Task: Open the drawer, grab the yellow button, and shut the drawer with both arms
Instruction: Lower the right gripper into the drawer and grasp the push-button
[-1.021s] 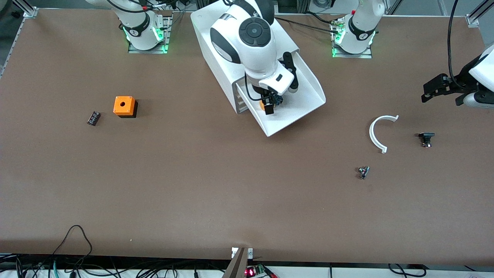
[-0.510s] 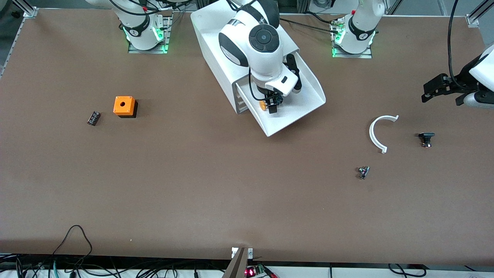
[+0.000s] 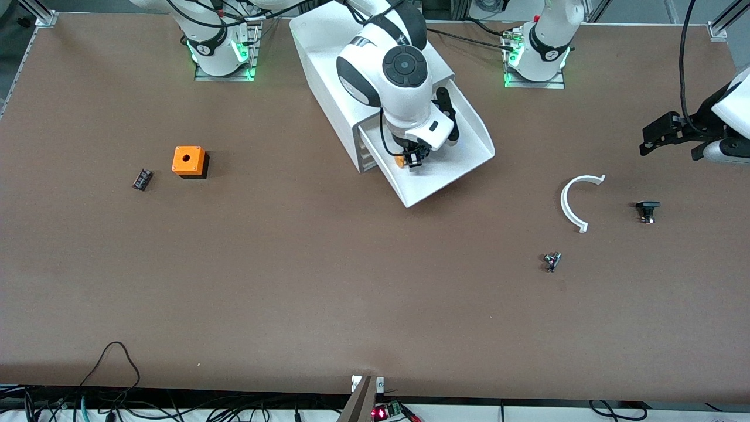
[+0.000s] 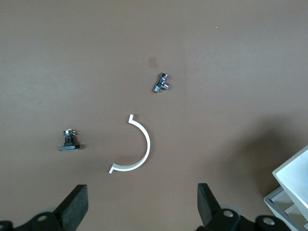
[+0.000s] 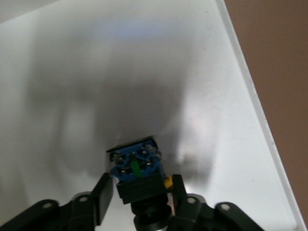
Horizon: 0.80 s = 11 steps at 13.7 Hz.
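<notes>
The white drawer point(image 3: 463, 146), the top one of the cabinet point(image 3: 328, 64), stands pulled out. On its floor point(image 5: 144, 72) lies the button point(image 3: 401, 160), an orange cap on a black-blue body point(image 5: 137, 166). My right gripper point(image 3: 412, 159) reaches down into the drawer. In the right wrist view the right gripper point(image 5: 140, 185) is closing on the button's black body, one finger on each side. My left gripper point(image 3: 644, 142) waits in the air at the left arm's end of the table. In its wrist view the left gripper point(image 4: 142, 192) is open, with nothing between its fingers.
An orange cube point(image 3: 188, 160) and a small black part point(image 3: 142, 179) lie toward the right arm's end. A white curved piece point(image 3: 571, 202), a black part point(image 3: 647, 210) and a small metal part point(image 3: 551, 261) lie toward the left arm's end.
My right gripper has sunk lower into the drawer and begun to close its fingers around the button. The left arm has not moved.
</notes>
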### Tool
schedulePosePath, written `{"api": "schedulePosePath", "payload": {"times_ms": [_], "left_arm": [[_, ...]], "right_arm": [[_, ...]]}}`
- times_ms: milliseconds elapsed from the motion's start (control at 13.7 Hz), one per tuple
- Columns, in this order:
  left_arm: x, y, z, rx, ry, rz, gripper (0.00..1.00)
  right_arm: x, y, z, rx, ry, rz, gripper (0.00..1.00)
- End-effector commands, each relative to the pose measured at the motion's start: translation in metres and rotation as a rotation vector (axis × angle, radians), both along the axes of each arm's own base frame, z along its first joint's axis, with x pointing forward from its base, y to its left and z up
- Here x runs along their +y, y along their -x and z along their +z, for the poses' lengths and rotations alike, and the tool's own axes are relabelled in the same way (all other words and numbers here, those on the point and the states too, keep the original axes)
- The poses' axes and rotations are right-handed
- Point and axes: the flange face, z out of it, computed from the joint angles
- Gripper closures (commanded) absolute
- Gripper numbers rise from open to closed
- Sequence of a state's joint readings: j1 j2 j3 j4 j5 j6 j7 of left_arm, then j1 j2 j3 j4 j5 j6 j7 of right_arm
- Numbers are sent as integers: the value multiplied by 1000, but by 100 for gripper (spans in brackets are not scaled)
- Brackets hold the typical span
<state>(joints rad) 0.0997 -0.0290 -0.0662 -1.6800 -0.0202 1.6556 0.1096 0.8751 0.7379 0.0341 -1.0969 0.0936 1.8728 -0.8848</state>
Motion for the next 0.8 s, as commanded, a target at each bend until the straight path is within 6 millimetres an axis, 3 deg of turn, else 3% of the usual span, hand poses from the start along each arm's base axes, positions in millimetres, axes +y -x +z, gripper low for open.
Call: {"api": "schedulePosePath", "payload": {"times_ms": [0,292,438,583,729], "left_arm": [[2,-2,8,1,-27,-4,0],[2,-3,10,-2,-27,-4,0],[2,-3,9,-1,-27,-4,0],[0,-5,7,1,-19,-5,0],[-8,-8,1,-1,-12,-6,0]], "right_arm": [[1,-2,13,-4,-23,11,62],[3,-1,19,-30,-39,70,78],[-1,-2,45,-49,-62,53,78],[-20,-19,76,-76,-97,17,78],[-55,-48,103,-97,-122,-46,78]]}}
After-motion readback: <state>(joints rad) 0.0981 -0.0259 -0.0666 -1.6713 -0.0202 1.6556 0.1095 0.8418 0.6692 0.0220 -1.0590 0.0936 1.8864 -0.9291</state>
